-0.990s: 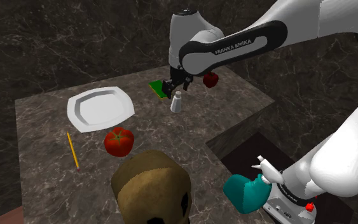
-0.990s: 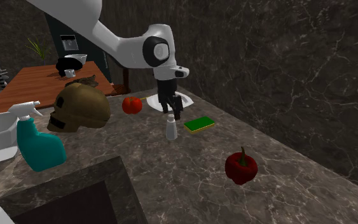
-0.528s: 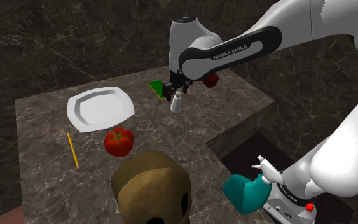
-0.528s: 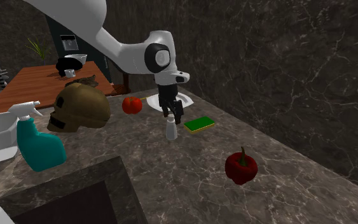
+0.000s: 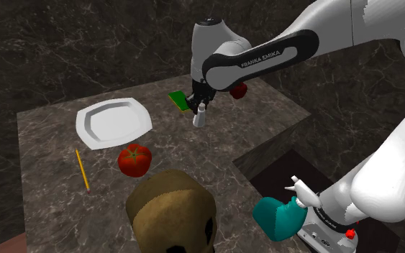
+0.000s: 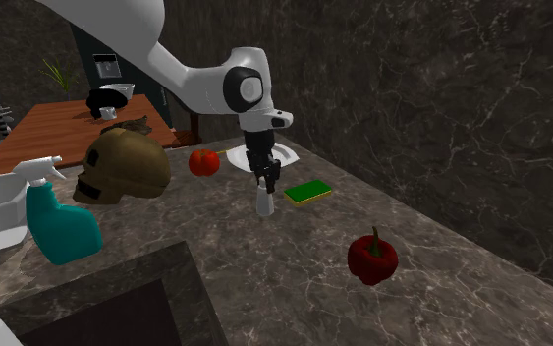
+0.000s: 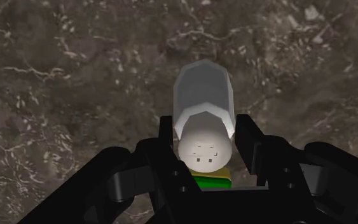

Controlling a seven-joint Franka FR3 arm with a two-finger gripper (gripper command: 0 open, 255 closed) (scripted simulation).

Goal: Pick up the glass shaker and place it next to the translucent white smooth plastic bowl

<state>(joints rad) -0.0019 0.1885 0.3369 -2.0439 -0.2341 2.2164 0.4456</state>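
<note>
- Shaker (image 7: 204, 108) stands upright on marble counter (image 5: 255, 122), long axis vertical, holed cap facing the gripper (image 7: 205, 127).
- Body pale grey, faceted; cap white, rounded (holes small).
- Jaws narrow, clamping the cap; green sponge (image 6: 307, 191) just beside.

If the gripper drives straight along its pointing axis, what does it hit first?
The shaker: it stands upright inside the gripper, which looks closed on it. Further travel would likely just press it into the marble counter beneath.
</note>
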